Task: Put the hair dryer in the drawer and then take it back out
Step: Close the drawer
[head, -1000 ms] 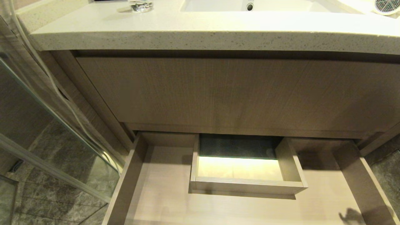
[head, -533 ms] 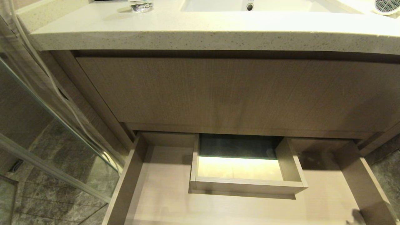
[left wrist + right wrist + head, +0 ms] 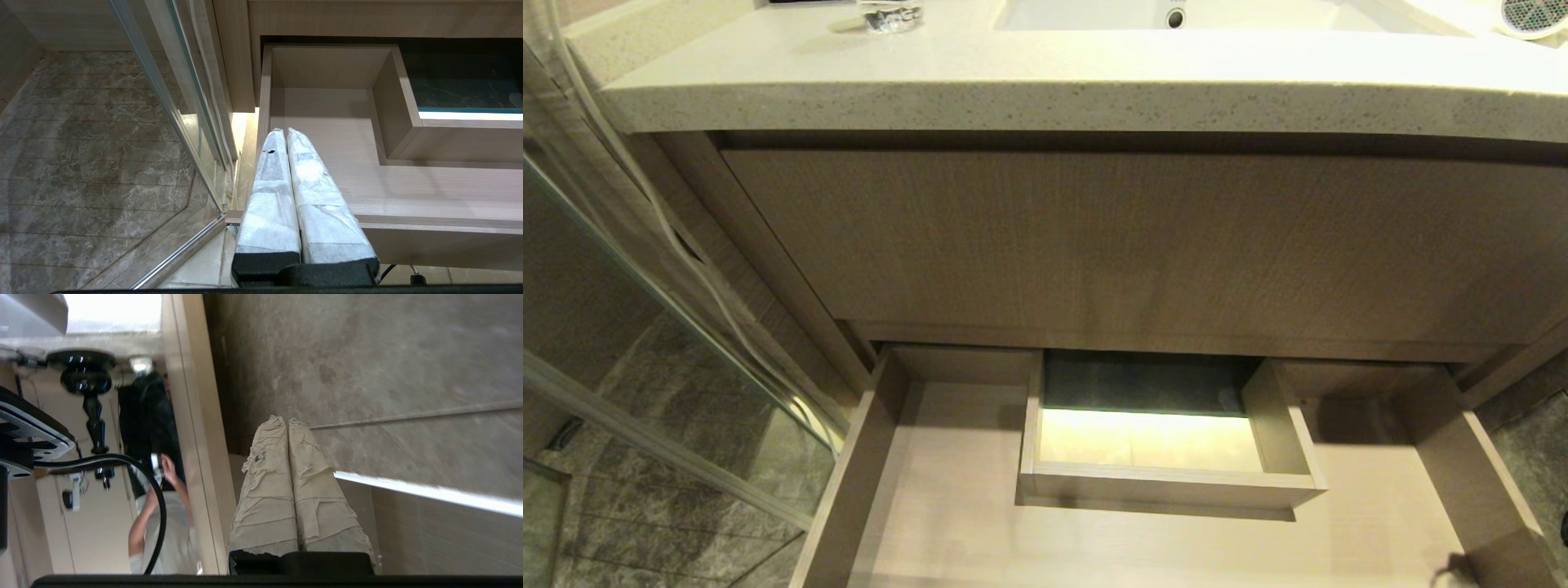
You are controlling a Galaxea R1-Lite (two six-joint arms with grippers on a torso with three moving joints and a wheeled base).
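The hair dryer (image 3: 1533, 15) lies on the counter at the far right; only its grey mesh grille and white rim show at the head view's top corner. The drawer (image 3: 859, 482) stands pulled out below, with nothing on its floor around the boxed cut-out (image 3: 1168, 482). Neither gripper shows in the head view. In the left wrist view my left gripper (image 3: 284, 131) is shut and holds nothing, hovering over the front left corner of the drawer (image 3: 408, 183). In the right wrist view my right gripper (image 3: 286, 419) is shut and holds nothing, pointing at a tiled wall away from the drawer.
The speckled counter (image 3: 1045, 82) with its sink (image 3: 1176, 12) overhangs the taller wood-grain front (image 3: 1135, 245). A glass shower partition (image 3: 645, 327) runs along the drawer's left side. A small glass object (image 3: 892, 16) sits on the counter at the back left.
A dark shadow on the drawer floor at its front right corner has shrunk and slid toward the frame's bottom edge. Drawer and hair dryer have not moved.
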